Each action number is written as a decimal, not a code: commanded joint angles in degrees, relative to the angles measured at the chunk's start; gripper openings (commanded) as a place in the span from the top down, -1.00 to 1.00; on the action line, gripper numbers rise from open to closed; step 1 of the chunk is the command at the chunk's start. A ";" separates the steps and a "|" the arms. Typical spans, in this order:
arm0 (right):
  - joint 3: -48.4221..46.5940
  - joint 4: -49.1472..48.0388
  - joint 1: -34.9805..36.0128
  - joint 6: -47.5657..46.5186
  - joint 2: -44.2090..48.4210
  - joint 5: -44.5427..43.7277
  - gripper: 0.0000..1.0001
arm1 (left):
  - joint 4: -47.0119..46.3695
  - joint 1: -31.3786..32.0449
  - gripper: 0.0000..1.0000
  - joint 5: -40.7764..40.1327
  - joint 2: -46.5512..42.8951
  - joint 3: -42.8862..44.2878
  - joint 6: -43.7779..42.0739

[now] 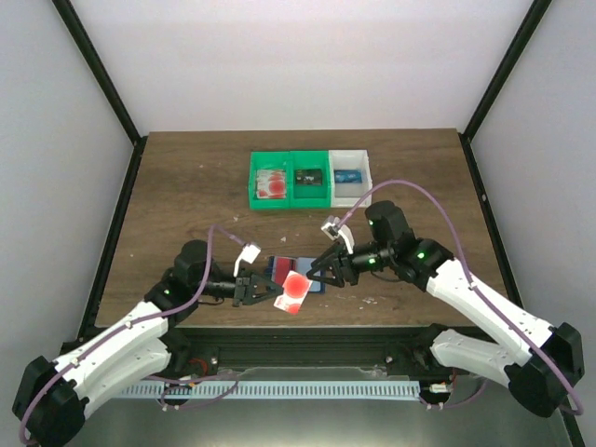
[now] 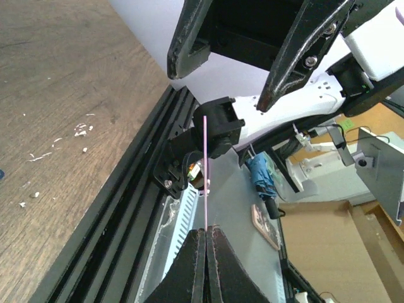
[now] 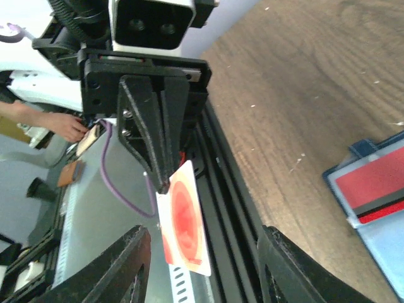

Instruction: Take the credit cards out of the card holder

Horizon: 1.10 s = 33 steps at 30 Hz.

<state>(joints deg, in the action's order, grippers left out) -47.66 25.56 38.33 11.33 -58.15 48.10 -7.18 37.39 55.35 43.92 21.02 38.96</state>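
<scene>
Credit card [image 1: 295, 290] in left claw [image 1: 271, 296] grip

Five credit cards [image 1: 291, 291], one card holder [image 3: 386, 240] and three bins [image 1: 270, 204] are visible.

A robotics lab: white panel walls [image 1: 298, 56] and black aluminium frame [image 1: 101, 70] enclosing a wooden table [image 1: 186, 186].

Bright, even light; soft shadows, mostly sharp.
</scene>
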 commanded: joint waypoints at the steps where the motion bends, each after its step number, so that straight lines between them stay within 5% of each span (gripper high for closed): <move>1: -1.29 -0.69 0.20 -0.85 -0.42 7.24 0.04 | -1.13 0.28 1.00 1.69 -0.52 1.03 0.15; 14: -1.72 0.20 4.19 -1.43 -3.98 6.53 0.21 | -2.65 0.23 1.00 2.39 -0.40 1.10 0.11; 16: -1.81 0.01 4.42 -1.45 -4.14 6.64 0.31 | -2.61 0.24 1.00 2.20 -0.65 1.11 0.22; 21: -1.60 -0.60 4.73 -1.29 -4.23 7.01 0.98 | -2.46 0.25 1.00 1.31 -0.86 1.10 0.21; 25: -0.20 -2.97 5.09 -0.54 -3.61 7.79 0.99 | -0.19 0.27 0.97 -1.66 -1.00 2.57 0.03; 30: 0.31 -6.57 5.09 3.05 -3.95 4.87 0.99 | 9.51 -0.36 -0.11 -12.70 -2.66 7.31 -2.24; 33: 0.40 -9.73 4.96 5.98 -4.59 2.57 0.99 | 16.58 -1.48 -0.40 -22.96 -5.28 11.65 -3.93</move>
<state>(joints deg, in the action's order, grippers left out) -47.51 21.15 42.96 13.17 -62.35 53.30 0.45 37.12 46.04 41.87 27.27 37.69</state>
